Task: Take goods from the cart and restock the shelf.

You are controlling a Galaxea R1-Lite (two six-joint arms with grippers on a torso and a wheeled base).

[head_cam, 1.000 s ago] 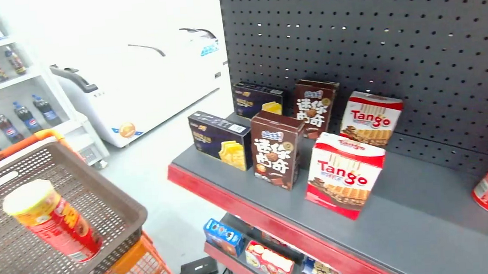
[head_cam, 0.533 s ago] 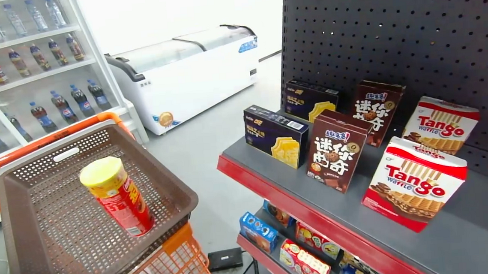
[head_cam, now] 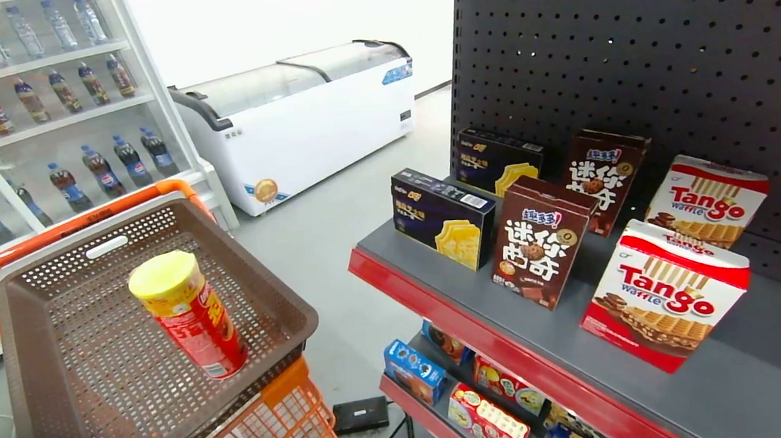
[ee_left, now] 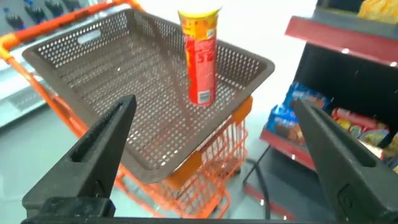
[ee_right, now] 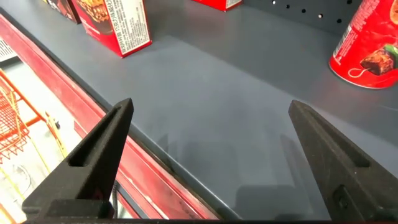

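A red canister (head_cam: 187,315) with a yellow lid stands upright in the brown mesh basket (head_cam: 102,418) on the orange cart (head_cam: 74,220). My left gripper (ee_left: 212,106) is open short of the basket, with the canister (ee_left: 199,59) beyond its fingers. To the right, the grey shelf (head_cam: 480,322) carries dark blue, brown and red-and-white snack boxes (head_cam: 667,292) in two rows. My right gripper (ee_right: 211,106) is open over a bare stretch of the shelf board (ee_right: 236,93). Another red canister (ee_right: 367,40) stands on that board farther in, and a box (ee_right: 115,25) off to the side.
A black pegboard (head_cam: 627,58) backs the shelf. A lower shelf (head_cam: 444,394) holds more snack packs. Behind the cart are a drinks fridge (head_cam: 48,133) and a white chest freezer (head_cam: 301,115). A small black device (head_cam: 359,413) lies on the floor between cart and shelf.
The head camera has swung toward the cart, bringing the basket and fridge into fuller view. The canister and boxes have not moved.
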